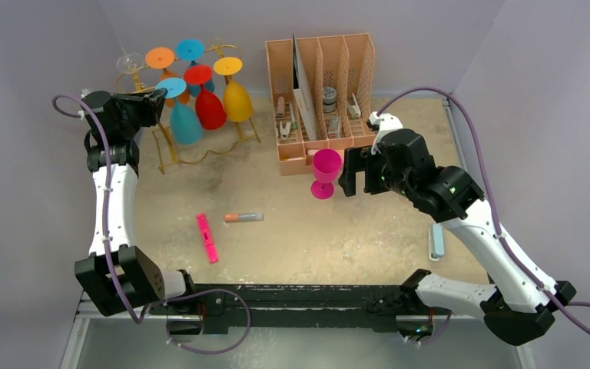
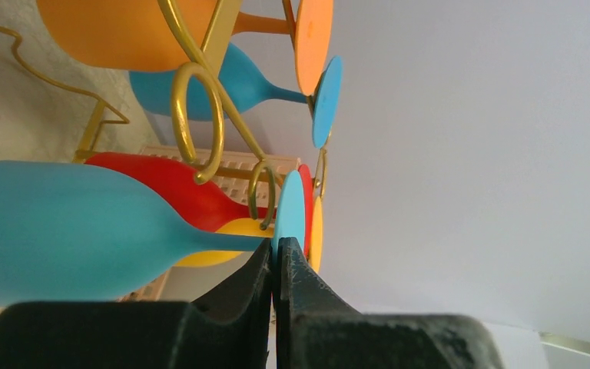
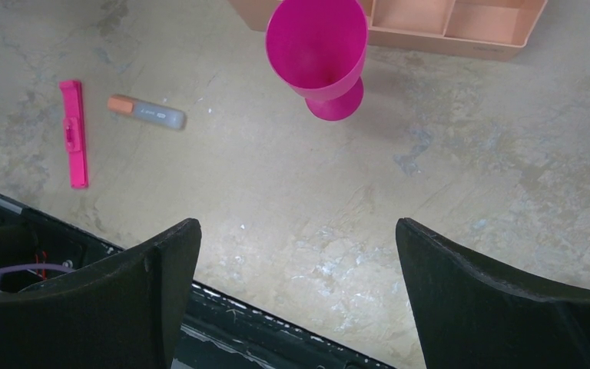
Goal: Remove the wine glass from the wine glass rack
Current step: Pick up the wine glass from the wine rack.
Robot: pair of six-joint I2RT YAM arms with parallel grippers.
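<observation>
One blue glass (image 2: 84, 231), foot in L jaws

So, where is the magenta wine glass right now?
In the top view the magenta wine glass stands upright right of centre, just in front of the peach organiser, beside the open right gripper.

Left arm (image 1: 114, 207) reaches forward along the left edge of the desk (image 1: 299, 246), wrist turned inward. Left gripper (image 1: 154, 102) points right, jaws fully closed. Right arm (image 1: 492, 246) bends inward from the right. Right gripper (image 1: 351, 173) points left above the desk, jaws wide apart.
</observation>
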